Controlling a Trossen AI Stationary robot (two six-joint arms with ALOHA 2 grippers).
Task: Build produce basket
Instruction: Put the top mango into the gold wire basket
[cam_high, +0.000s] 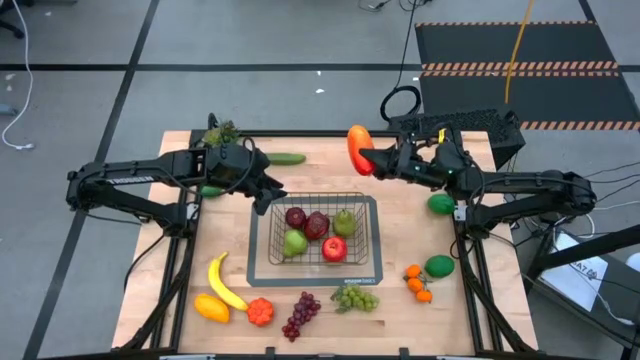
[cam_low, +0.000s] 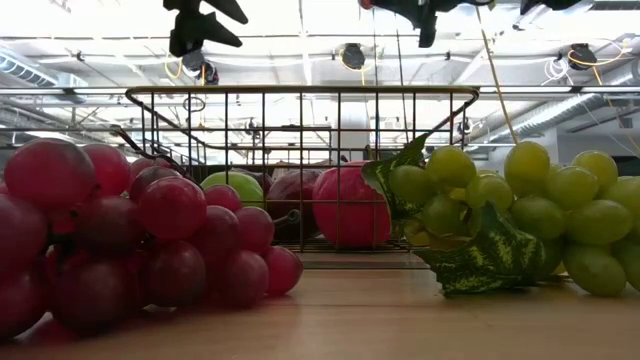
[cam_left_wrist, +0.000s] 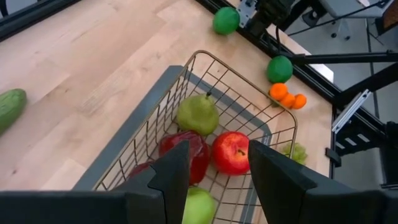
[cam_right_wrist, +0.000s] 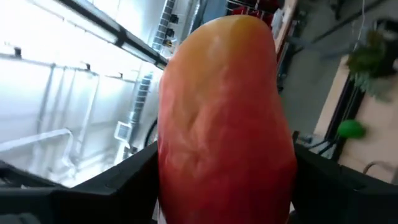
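Note:
The wire basket (cam_high: 375, 235) sits mid-table on its dark base and holds red apples (cam_high: 334, 248) and green pears (cam_high: 294, 242); the same basket (cam_left_wrist: 205, 59) shows in the left wrist view. My left gripper (cam_high: 268, 198) hovers open and empty over the basket's far left corner, its fingers (cam_left_wrist: 180, 177) apart above the fruit. My right gripper (cam_high: 370, 160) is at the far side of the table, shut on a red-orange mango (cam_high: 357, 148). Banana (cam_high: 225, 285), red grapes (cam_high: 300, 315), green grapes (cam_high: 355, 298) and oranges (cam_high: 417, 283) lie on the near part of the table. My right gripper pinches the mango between its two fingers, one on each flank (cam_right_wrist: 180, 186), about the middle of its length. The fingers (cam_right_wrist: 323, 186) come level from the table's right and lie across the mango. The mango is lifted clear of the table.
A cucumber (cam_high: 286, 158) and a leafy piece (cam_high: 221, 132) lie at the far left. Green balls (cam_high: 440, 204), (cam_high: 439, 265) sit to the right of the basket. A yellow-orange piece (cam_high: 210, 307) and a red-orange one (cam_high: 260, 312) lie near the banana. Bare wood shows between basket and far edge.

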